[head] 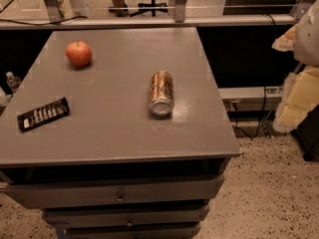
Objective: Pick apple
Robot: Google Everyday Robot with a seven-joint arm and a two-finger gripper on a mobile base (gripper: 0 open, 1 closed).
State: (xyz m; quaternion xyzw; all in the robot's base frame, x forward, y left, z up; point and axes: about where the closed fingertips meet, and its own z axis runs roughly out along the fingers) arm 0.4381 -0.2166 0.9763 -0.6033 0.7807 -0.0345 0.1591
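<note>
The apple [79,53] is small, round and red-orange with a short stem. It stands on the grey table top [109,128] at the far left. My gripper [281,81] is at the right edge of the view, off the table's right side and far from the apple. Its two pale fingers [295,101] stand apart with nothing between them.
A copper-coloured drink can [161,92] lies on its side near the table's middle, open end toward me. A black snack bar wrapper [43,114] lies at the front left. Drawers [119,195] are below the top. A rail [149,21] runs behind the table, with cables on the floor at the right.
</note>
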